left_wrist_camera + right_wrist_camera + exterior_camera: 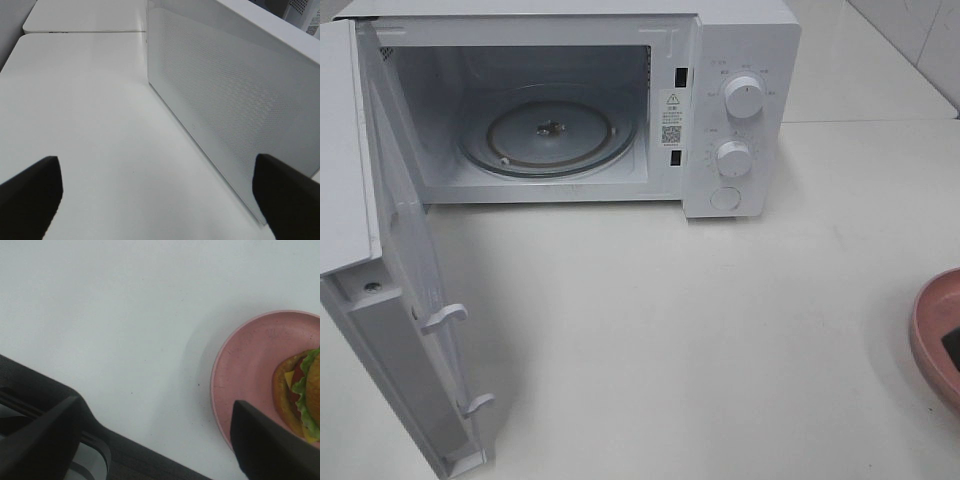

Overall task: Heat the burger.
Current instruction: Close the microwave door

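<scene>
Right wrist view: your right gripper (155, 440) hangs wide open and empty beside the burger (302, 397) on its pink plate (245, 365); the left gripper (160, 192), equally open and empty, faces the microwave door (225, 110)

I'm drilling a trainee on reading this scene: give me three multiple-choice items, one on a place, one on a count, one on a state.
1. Where is the burger?
A. on the pink plate
B. on the glass turntable
C. on the bare table

2. How many round knobs are on the microwave control panel?
A. one
B. two
C. four

3. What state is the microwave door in?
A. shut
C. removed
B. swung open

Answers:
1 A: the right wrist view shows the burger resting on the plate.
2 B: an upper knob and a lower knob show above a round button.
3 B: the door stands out to the left and the cavity is exposed.
</scene>
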You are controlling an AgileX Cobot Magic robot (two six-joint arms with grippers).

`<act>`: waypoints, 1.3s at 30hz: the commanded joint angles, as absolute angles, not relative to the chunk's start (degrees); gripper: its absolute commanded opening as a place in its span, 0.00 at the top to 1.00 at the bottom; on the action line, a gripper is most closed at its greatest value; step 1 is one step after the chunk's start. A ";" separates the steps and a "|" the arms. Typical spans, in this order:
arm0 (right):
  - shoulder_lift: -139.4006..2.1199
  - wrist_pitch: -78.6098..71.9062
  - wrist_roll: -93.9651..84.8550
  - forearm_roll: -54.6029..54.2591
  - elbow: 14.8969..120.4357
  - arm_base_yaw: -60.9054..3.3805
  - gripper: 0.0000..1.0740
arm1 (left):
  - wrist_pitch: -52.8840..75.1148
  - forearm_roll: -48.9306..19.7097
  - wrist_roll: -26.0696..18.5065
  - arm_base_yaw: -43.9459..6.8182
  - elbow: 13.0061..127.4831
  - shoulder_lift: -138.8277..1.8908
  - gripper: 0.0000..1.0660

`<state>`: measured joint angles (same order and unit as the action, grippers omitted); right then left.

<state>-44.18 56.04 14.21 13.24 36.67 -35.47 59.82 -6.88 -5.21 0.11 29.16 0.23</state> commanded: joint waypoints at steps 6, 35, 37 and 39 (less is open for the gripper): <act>-35.58 62.22 13.06 12.09 36.55 -35.24 0.29 | 59.42 -7.16 -4.87 0.40 28.93 1.38 0.08; -5.39 57.64 7.05 5.27 29.05 -9.11 0.29 | 59.42 -7.16 -4.87 0.40 28.93 1.38 0.08; -0.97 57.64 6.93 5.27 28.93 -6.65 0.29 | 59.42 -7.16 -4.87 0.40 28.93 1.38 0.08; -0.06 57.64 6.88 5.27 28.93 -6.25 0.29 | 59.42 -7.16 -4.87 0.40 28.93 1.38 0.08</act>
